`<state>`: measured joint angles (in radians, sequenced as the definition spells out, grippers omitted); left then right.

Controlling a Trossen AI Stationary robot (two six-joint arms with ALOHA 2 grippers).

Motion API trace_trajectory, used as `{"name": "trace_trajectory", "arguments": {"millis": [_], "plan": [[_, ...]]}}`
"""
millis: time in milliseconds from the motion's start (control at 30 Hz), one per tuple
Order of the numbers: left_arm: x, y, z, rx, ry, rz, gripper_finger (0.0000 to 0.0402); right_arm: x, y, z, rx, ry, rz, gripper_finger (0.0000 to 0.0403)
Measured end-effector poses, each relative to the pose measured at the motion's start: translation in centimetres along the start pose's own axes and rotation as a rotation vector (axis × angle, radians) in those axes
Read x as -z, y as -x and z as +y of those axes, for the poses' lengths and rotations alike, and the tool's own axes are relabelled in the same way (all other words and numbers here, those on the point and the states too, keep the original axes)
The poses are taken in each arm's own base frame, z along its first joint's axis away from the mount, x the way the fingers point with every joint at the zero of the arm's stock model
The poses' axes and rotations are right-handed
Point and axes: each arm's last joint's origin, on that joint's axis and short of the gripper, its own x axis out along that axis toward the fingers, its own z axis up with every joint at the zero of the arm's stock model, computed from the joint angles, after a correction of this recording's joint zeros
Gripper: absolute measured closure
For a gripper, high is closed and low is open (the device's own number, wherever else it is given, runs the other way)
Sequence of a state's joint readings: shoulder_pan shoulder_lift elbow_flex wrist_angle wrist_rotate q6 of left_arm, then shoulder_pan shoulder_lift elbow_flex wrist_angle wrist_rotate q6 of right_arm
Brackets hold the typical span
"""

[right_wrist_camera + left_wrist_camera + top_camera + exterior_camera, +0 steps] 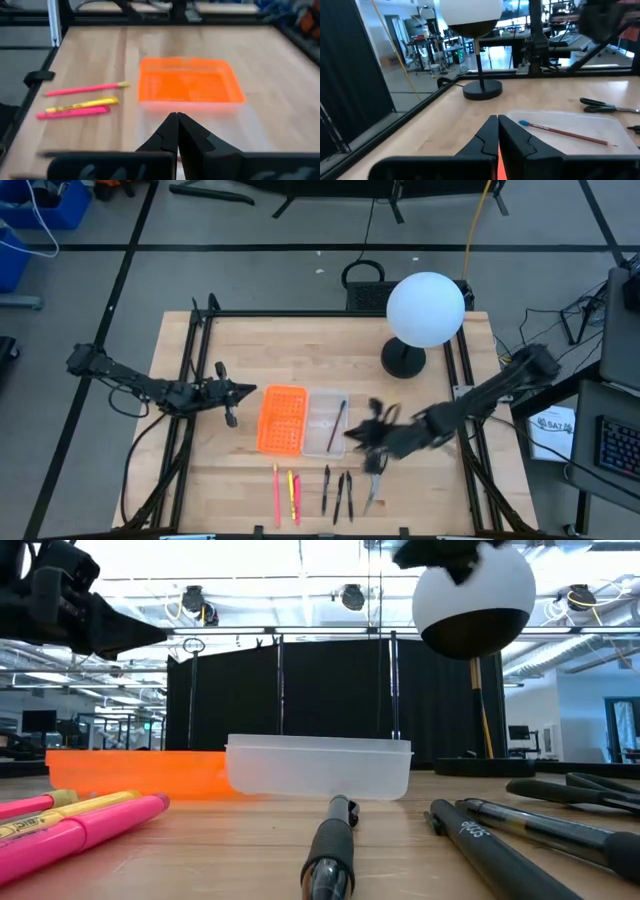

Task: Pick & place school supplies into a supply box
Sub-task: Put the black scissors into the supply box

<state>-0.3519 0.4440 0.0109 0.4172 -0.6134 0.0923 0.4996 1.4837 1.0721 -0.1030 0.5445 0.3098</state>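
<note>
From the overhead camera I see the clear box [325, 425] lying at the middle of the wooden surface [240, 480], its left edge right beside the orange tray [281, 419]. One pencil [337, 423] already lies slanted inside the box. My left claw [247, 390] hangs left of centre in the frame, just off the orange tray's upper left corner, and its wrist camera shows the two fingers [482, 142] pressed nearly together with nothing between them. My right claw [358, 435] sits at the box's right edge, a little right of centre; from its wrist camera the fingers [167, 132] look pressed together and empty, with the orange tray ahead of them. Along the bottom of the overhead frame the remaining supplies lie in a row: a pink pencil [276, 493], a yellow marker [290, 488] touching a pink marker [297, 498], then three black pens [338, 494], and the scissors [374, 485] at the right end, below the right claw. A white globe lamp [424, 310] on a black base stands in the upper right of the surface, well apart from the box.
</note>
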Motion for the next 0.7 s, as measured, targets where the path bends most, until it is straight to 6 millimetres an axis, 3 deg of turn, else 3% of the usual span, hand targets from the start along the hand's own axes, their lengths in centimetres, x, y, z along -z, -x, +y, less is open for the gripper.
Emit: {"name": "trace_trajectory", "arguments": {"millis": [167, 433, 533, 700], "plan": [[0.4, 0.0, 0.0, 0.004, 0.023, 0.037, 0.0381, -4.3, -4.4, 4.5, 0.002, -0.107, 0.01, 0.0403], [1.4, 0.1, -0.1, 0.02, 0.077, 0.127, 0.038, -8.3, -10.3, 9.7, -0.081, -0.1, -0.004, 0.0403], [2.0, 0.2, -0.3, 0.065, 0.081, 0.187, 0.038, -8.3, -12.5, 9.7, -0.071, -0.133, 0.044, 0.0403], [2.4, 0.3, -0.6, 0.201, 0.096, 0.235, 0.038, -7.6, -16.5, 7.8, -0.147, -0.109, 0.193, 0.0403]]}}
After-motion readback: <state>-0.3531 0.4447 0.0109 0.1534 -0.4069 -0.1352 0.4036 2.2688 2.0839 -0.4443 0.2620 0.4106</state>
